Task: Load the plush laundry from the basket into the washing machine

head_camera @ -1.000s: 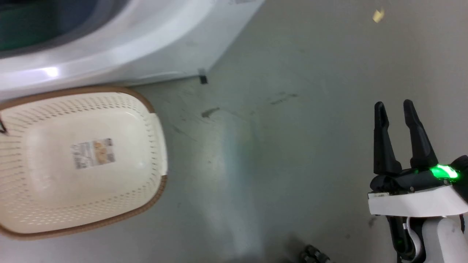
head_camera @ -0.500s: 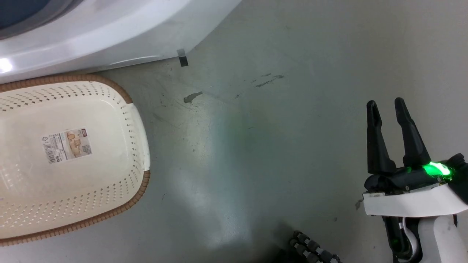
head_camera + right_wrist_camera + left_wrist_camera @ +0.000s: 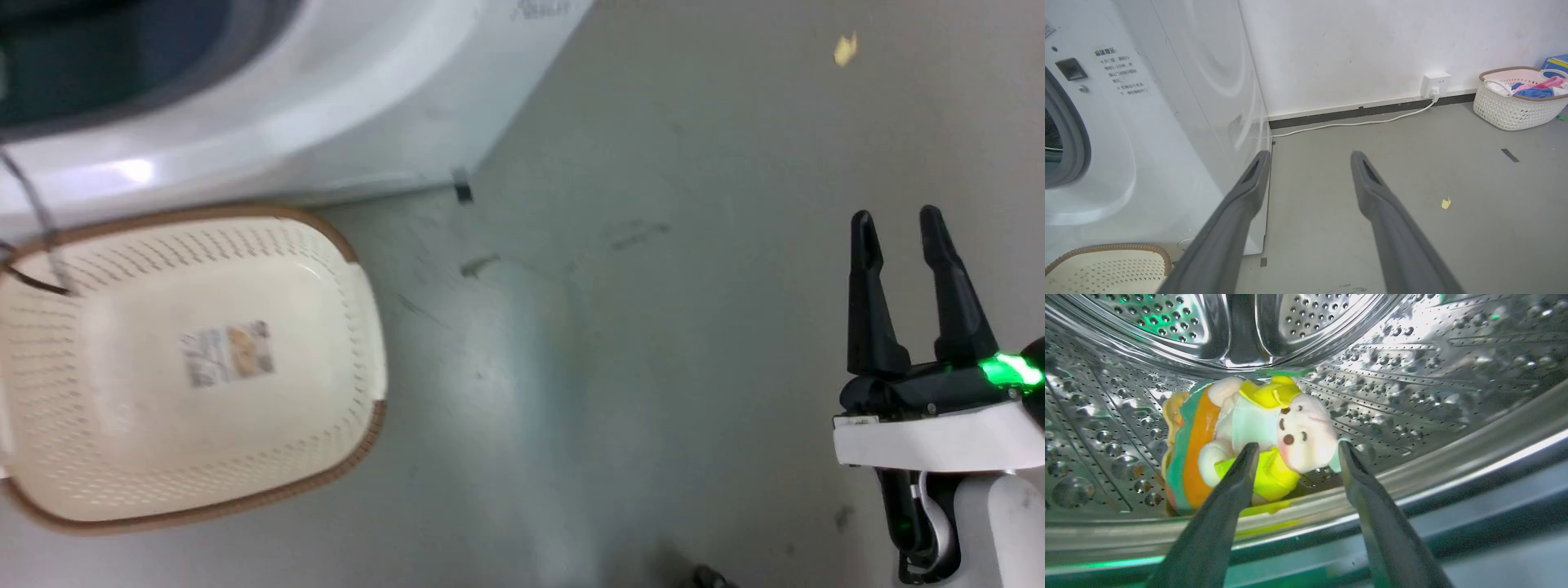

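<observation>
Plush laundry (image 3: 1249, 441) lies on its side in drum (image 3: 1412, 375) of washing machine (image 3: 392, 98), at near edge. Left gripper (image 3: 1297, 446) fingers spread apart, gripping nothing, tips close beside doll. Risk: on pull-back, left finger may catch yellow cloth and drag doll out over lip. Right gripper (image 3: 896, 214) apart, idle at right.

The head camera has swung back: the basket (image 3: 204, 441) and washing machine (image 3: 392, 98) now sit lower and further right.
</observation>
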You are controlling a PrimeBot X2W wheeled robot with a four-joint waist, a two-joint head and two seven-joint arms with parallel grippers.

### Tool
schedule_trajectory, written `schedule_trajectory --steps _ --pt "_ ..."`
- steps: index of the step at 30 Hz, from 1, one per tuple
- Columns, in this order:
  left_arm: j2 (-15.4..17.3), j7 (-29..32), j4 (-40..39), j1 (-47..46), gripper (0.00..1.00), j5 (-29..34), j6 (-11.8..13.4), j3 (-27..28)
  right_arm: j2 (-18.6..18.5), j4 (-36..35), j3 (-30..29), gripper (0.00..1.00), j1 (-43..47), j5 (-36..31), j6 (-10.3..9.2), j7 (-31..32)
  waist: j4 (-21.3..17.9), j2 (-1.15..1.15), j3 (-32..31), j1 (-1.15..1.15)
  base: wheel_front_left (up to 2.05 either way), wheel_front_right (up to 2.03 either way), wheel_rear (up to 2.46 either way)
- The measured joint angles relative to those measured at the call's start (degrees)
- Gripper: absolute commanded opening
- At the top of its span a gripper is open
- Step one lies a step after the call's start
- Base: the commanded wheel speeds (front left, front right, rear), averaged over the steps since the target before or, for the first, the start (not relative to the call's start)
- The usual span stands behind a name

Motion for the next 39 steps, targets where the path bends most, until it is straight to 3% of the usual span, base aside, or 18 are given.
schedule_trajectory --steps 10,14,17,20,23,28,32,39 --pt "-8.47 -15.43 -2.0 16.29 1.0 -7.56 -0.03 0.82 0.0 0.75 -2.57 1.0 3.46 -6.21 0.0 0.0 5.2 0.0 -12.88 -0.02 0.0 0.0 0.0" --pt "-11.29 -16.68 -8.35 24.42 1.0 -9.75 0.57 3.22 0.0 0.98 -3.37 1.0 6.12 -8.12 0.0 0.0 8.09 0.0 -18.27 -0.02 0.0 0.0 0.0" --pt "-13.0 -16.83 -17.84 32.54 1.0 -12.48 1.75 8.32 0.0 1.15 -3.46 1.0 7.65 -9.01 0.0 0.0 10.37 0.0 -21.95 -0.02 0.0 0.0 0.0" --pt "-13.69 -16.9 -27.57 42.0 1.0 -10.72 3.56 10.4 -0.03 1.19 -2.93 1.0 9.01 -10.37 0.0 0.0 12.9 0.0 -24.88 -0.03 0.0 0.0 0.0" --pt "-16.86 -16.9 -35.08 52.05 1.0 -10.62 5.55 12.49 0.02 1.21 -2.44 1.0 10.1 -11.39 0.0 0.0 15.23 0.0 -27.32 -0.02 0.0 0.0 0.0" --pt "-20.36 -16.9 -44.12 62.48 1.0 -6.21 8.16 11.76 0.01 1.15 -2.94 1.0 11.61 -11.58 0.01 0.0 18.81 0.0 -29.73 -0.01 0.0 0.0 0.0" --pt "-22.57 -16.9 -47.85 67.11 1.0 -3.2 8.64 11.39 0.01 1.42 -2.79 1.0 12.52 -11.47 0.0 0.0 20.3 0.0 -30.95 -0.01 0.0 0.0 0.0" --pt "-23.39 -16.9 -48.8 72.57 1.0 2.77 8.6 9.55 0.01 2.82 -2.41 1.0 15.06 -10.82 0.0 0.0 20.38 0.0 -32.83 -0.01 0.0 0.0 0.0"
